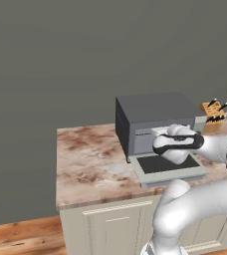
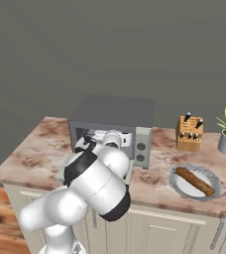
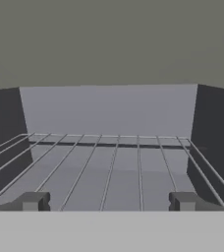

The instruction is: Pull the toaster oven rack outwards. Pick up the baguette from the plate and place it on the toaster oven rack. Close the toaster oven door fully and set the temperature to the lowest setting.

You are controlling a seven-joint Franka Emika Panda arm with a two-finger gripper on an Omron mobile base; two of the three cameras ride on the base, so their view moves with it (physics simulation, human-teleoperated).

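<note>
The baguette [image 2: 195, 181] lies on the plate [image 2: 177, 184] right of the oven [image 2: 112, 121], its long axis running diagonally from back-left to front-right. The gripper [image 3: 109, 201] stands spread and empty above the rack [image 3: 109, 167], inside the oven over the dropped door [image 1: 170, 169].

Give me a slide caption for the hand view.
Open fingers poised over the wire rack inside the oven.
</note>
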